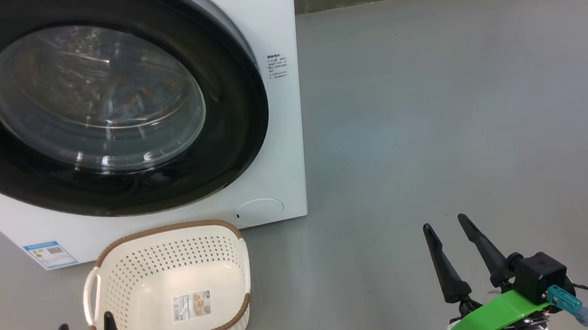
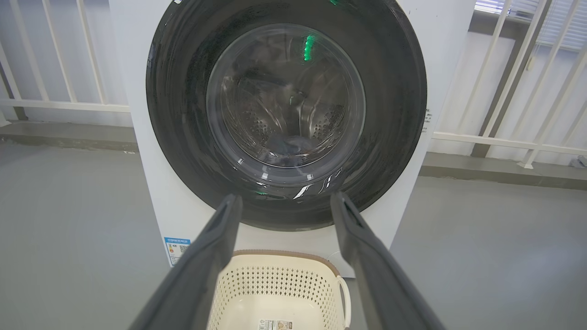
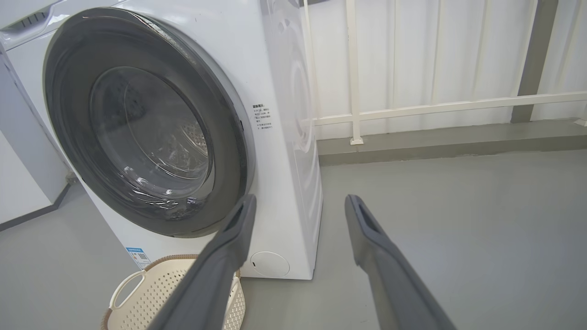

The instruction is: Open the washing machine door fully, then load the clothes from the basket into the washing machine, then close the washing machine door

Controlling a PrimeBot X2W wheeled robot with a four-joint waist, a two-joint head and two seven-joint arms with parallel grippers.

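Over at the washing machine [image 1: 285, 150] the door [image 1: 239, 112] looks shut, basket [image 1: 170, 228] empty, left gripper [image 1: 85, 323] and right gripper [image 1: 445, 222] jaws spread, so I'd just push-check it's caught.

Soft, even daylight fills my views, and nothing is dim. The grey floor [image 1: 448, 99] holds only faint, soft-edged shadows. White streaks of glare cross the glass of the washing machine door [image 1: 101, 100], and a green glint [image 2: 309, 47] sits on it in my left wrist view. The railing [image 2: 504, 137] bars splay outward toward that view's edges. The fingers [image 2: 192, 275] of my left tool [image 2: 284, 196] go soft close to the lens.
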